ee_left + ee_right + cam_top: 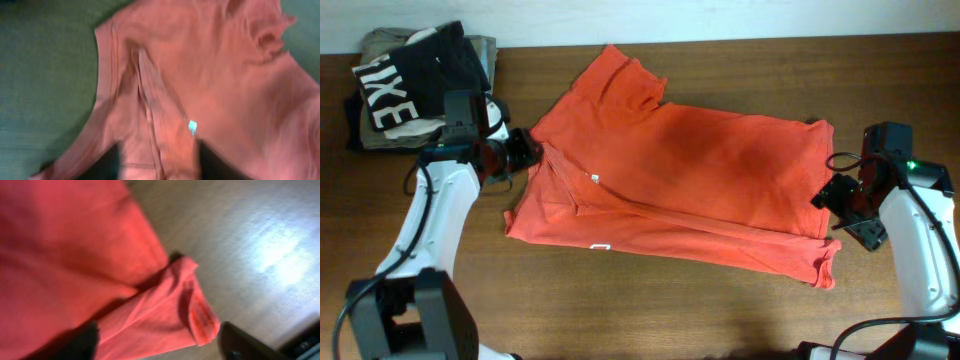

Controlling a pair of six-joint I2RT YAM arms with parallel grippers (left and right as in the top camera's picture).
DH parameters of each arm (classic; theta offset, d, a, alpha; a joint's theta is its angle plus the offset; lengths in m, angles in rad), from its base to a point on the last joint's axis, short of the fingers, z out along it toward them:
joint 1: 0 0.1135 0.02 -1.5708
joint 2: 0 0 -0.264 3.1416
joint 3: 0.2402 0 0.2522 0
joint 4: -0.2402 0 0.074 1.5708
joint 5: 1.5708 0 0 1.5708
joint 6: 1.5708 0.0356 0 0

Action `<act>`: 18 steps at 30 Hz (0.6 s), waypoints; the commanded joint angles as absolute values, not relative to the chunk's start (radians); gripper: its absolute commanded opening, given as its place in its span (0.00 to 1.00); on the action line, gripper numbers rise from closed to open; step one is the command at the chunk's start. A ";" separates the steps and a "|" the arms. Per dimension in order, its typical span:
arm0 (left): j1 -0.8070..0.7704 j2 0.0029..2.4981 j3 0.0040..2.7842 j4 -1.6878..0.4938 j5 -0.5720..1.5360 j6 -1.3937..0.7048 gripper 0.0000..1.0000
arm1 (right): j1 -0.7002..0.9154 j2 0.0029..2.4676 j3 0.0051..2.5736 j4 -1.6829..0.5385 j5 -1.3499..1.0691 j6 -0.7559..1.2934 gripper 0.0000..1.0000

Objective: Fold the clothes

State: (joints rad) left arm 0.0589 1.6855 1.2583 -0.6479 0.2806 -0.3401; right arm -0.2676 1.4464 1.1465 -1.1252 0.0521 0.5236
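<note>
a: where's the red-orange t-shirt?

b: it lies across the middle of the overhead frame, flat on the wooden table. the collar end is toward the left and the hem toward the right. one sleeve points to the upper centre. the lower edge looks doubled over in a long strip, and the small white neck tag shows left of centre.

a: and the left gripper?

b: it's at the shirt's left edge, by the collar. in the left wrist view its dark fingers stand apart at the bottom of the frame. the cloth lies between and beyond them, and they pinch nothing that i can see.

a: the right gripper?

b: it's at the right edge of the shirt, beside the hem. the right wrist view shows its fingers spread wide at the bottom corners. a rumpled hem corner lies on the table between them, loose and not clamped.

a: anything else?

b: a stack of folded garments in the upper left, a black one with white letters on top, clear of the shirt.
</note>
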 commanded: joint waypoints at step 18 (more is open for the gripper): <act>0.229 2.046 1.276 -0.984 0.148 -0.327 0.01 | -0.230 1.616 0.746 -0.736 -0.062 0.492 0.04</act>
